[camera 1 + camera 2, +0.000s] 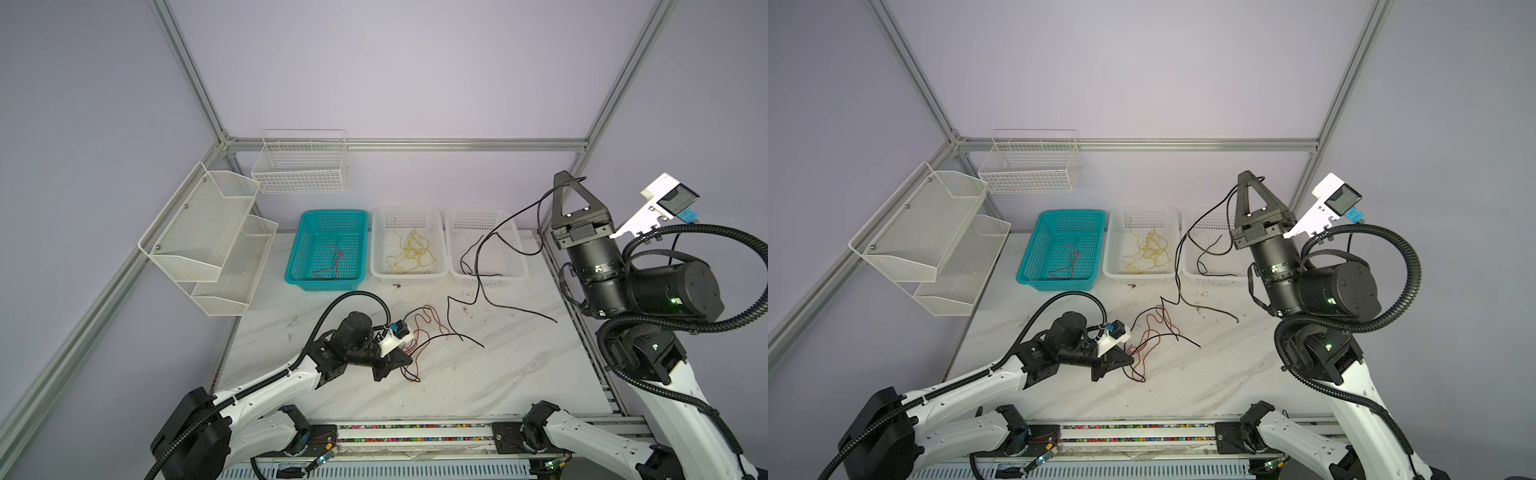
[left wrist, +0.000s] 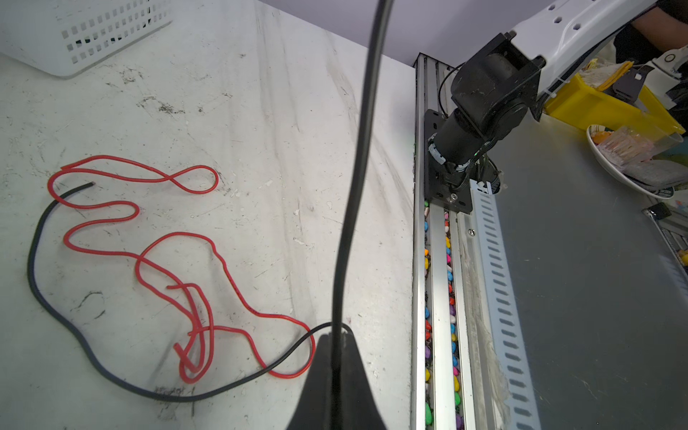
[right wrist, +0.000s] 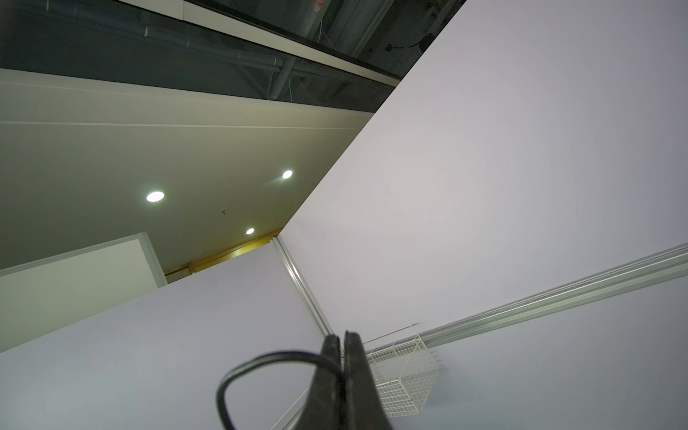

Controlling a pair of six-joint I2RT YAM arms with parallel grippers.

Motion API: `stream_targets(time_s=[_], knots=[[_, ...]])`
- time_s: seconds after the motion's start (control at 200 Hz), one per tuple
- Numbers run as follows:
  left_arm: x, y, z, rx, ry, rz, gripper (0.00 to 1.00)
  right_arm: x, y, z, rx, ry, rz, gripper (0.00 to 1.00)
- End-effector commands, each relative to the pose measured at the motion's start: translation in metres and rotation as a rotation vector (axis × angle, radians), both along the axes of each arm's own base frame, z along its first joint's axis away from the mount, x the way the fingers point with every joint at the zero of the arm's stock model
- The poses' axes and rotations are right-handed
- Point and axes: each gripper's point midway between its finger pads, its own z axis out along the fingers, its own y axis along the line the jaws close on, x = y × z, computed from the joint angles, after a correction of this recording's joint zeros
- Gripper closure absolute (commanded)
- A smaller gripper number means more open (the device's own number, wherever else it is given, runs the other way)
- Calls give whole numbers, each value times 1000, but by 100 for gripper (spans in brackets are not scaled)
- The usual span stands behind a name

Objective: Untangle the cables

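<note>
My left gripper point(image 1: 409, 362) point(image 1: 1133, 360) lies low over the marble table, shut on a black cable point(image 2: 366, 111) that rises out of its tips point(image 2: 337, 335). Beside it, red-orange cables point(image 1: 428, 328) point(image 2: 137, 257) lie looped on the table, crossed by a black strand point(image 2: 56, 309). High at the right, my right gripper point(image 1: 563, 176) point(image 3: 341, 337) points upward, shut on a black cable point(image 3: 260, 359) that hangs down point(image 1: 1179, 266) to the table. Another black strand point(image 1: 515, 309) lies loose on the table.
Three baskets stand at the back: a teal one point(image 1: 332, 212) holding a red cable point(image 1: 334, 262), a white one point(image 1: 407, 209) with yellow cables point(image 1: 411, 253), and a white one point(image 1: 478, 210) with black cable. Wire racks point(image 1: 208, 232) hang on the left wall.
</note>
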Motion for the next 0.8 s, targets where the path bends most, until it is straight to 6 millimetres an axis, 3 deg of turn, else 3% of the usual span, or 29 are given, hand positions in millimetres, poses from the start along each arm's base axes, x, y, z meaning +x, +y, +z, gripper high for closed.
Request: stream_targets(time_s=[0.0,0.26,0.475,0.625,0.795], knots=[[7,-9,47,-76,-151,-30,100,37,9,-24,-37,66,-97,100],[-2,-2,77,-177,-295,-30,100,78,44,-75,-104,145,-75,100],[12,15,79,-110,-397,73,100,90,12,-91,-110,223,-281,100],[14,32,103,-148,-533,152,100,107,-1,-118,-150,314,-422,100],[9,59,144,-294,-725,270,100,130,-14,-151,-175,396,-521,100]])
